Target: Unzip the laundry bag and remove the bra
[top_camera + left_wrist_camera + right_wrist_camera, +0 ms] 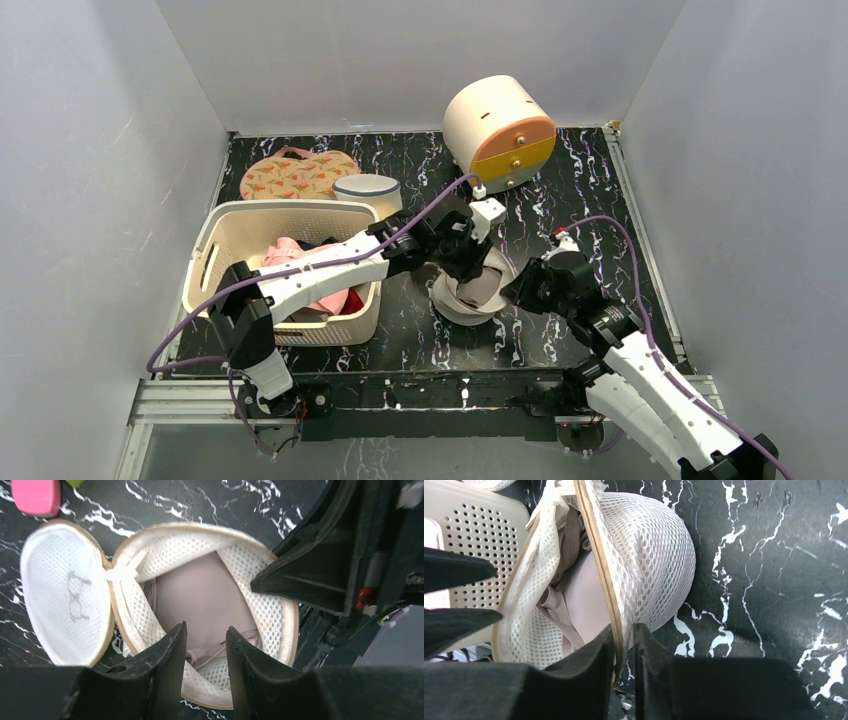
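Note:
The laundry bag [462,300] lies unzipped on the black marble table. Its round lid [65,590], with the bra drawing [75,597], is flipped out to the left. The beige bra [205,597] lies inside the mesh body [260,605], a strap near the front rim. My left gripper [206,627] hangs over the bag's mouth with its fingers apart, the strap showing in the gap and nothing pinched. My right gripper [624,627] is slightly open around the bag's tan zip rim [599,575], with the bra [584,595] visible inside.
A cream perforated basket [290,225] with clothes stands left of the bag, close to the left arm. Behind it lie a floral pouch [298,175] and a white tub with a dark rim [367,190]. A round cream and orange drawer box [500,130] stands at the back.

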`<state>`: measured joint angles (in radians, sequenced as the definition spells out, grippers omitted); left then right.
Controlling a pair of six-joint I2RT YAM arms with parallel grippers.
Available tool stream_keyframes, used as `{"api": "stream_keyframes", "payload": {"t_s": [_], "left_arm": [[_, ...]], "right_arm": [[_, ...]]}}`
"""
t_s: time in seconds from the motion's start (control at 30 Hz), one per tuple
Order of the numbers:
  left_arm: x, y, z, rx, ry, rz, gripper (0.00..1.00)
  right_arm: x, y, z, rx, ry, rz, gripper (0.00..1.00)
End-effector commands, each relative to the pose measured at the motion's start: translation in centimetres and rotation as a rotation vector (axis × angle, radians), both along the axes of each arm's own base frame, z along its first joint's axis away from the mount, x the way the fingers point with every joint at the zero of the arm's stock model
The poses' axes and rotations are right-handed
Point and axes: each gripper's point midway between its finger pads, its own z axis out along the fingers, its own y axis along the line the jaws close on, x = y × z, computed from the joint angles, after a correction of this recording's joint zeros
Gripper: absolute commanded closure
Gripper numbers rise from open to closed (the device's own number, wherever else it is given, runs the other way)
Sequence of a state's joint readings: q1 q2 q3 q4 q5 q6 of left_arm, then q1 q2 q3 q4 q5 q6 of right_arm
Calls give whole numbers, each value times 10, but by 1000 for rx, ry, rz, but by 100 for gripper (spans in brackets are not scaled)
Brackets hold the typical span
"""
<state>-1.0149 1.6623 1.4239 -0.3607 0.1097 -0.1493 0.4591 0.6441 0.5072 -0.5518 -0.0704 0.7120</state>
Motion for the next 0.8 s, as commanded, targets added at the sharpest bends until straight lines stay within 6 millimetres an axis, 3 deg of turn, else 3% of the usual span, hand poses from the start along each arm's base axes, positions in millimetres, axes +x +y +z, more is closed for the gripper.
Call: {"api": "stream_keyframes", "payload": {"t_s": [0.0, 0.13, 0.27, 0.4, 0.57, 0.77], "left_arm": [[-13, 9, -23, 58, 54, -32, 65], [-16, 5, -27, 27, 71, -32, 63], [-21, -3, -28, -7, 99, -44, 58], [-24, -13, -30, -18, 104, -58, 53], [-24, -22, -47, 44, 74, -54, 50], [-21, -21, -69, 227, -53, 9, 44]], "right_arm": [[-6, -2, -4, 36, 58, -64, 68], [-20, -2, -26, 52, 145, -73, 63], [-24, -1, -39, 82, 183, -102, 73], [-23, 5, -39, 113, 170, -80, 80], [-19, 13, -37, 124, 141, -27, 92], [-17, 10, -35, 119, 115, -33, 93]]}}
